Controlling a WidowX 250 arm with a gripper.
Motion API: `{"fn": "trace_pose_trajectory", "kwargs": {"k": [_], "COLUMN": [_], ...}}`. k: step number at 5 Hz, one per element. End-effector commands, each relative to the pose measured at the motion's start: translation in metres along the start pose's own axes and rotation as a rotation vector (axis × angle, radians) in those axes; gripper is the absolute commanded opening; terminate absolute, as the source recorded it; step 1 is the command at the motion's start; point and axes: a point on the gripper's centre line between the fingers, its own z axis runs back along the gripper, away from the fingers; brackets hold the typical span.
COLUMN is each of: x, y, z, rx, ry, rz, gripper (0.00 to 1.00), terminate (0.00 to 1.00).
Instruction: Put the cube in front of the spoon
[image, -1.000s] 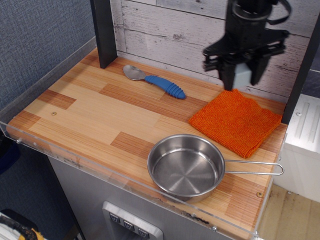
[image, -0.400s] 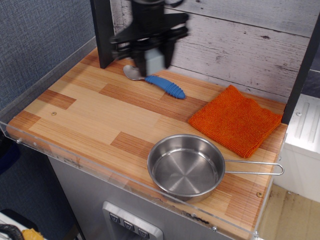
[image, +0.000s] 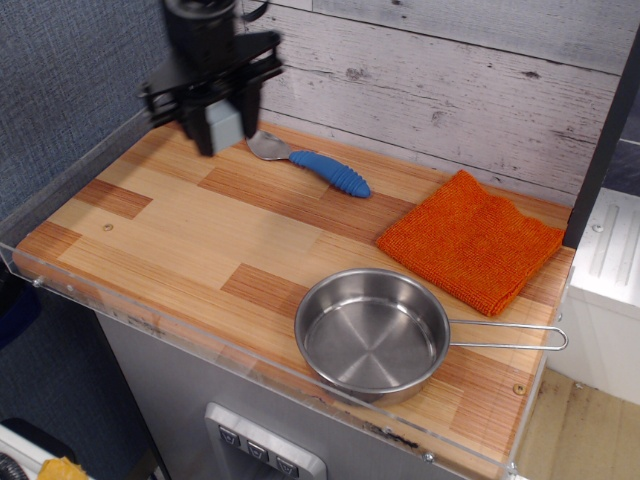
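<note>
My gripper (image: 222, 127) is shut on the small pale grey-blue cube (image: 224, 126) and holds it in the air above the back left part of the wooden table. The spoon (image: 310, 159) lies flat just to the right of the gripper, near the back wall. Its silver bowl points left and its ribbed blue handle points right. The cube hangs beside the spoon's bowl, clear of it and of the table.
An orange cloth (image: 470, 240) lies at the back right. A steel pan (image: 372, 333) with a long wire handle sits at the front right. A clear plastic rim (image: 200, 335) edges the table. A dark post (image: 205, 90) stands behind the gripper.
The gripper has carried the cube from above the orange cloth at the right, leftward across the back of the table, past the spoon to its left end.
</note>
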Motion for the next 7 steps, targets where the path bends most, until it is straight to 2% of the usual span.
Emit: {"fn": "trace_pose_trajectory", "kwargs": {"k": [1, 2, 4, 6, 7], "x": [0.033, 0.047, 0.033, 0.024, 0.022], "y": [0.008, 0.005, -0.032, -0.049, -0.050], "z": [-0.013, -0.028, -0.052, -0.071, -0.074], "rx": [-0.005, 0.025, 0.065, 0.081, 0.058], "ry": [-0.021, -0.016, -0.005, 0.009, 0.004], "rz": [0.069, 0.056, 0.041, 0.002, 0.000], "gripper": [0.00, 0.00, 0.00, 0.00, 0.00], "terminate": [0.00, 0.00, 0.00, 0.00, 0.00]}}
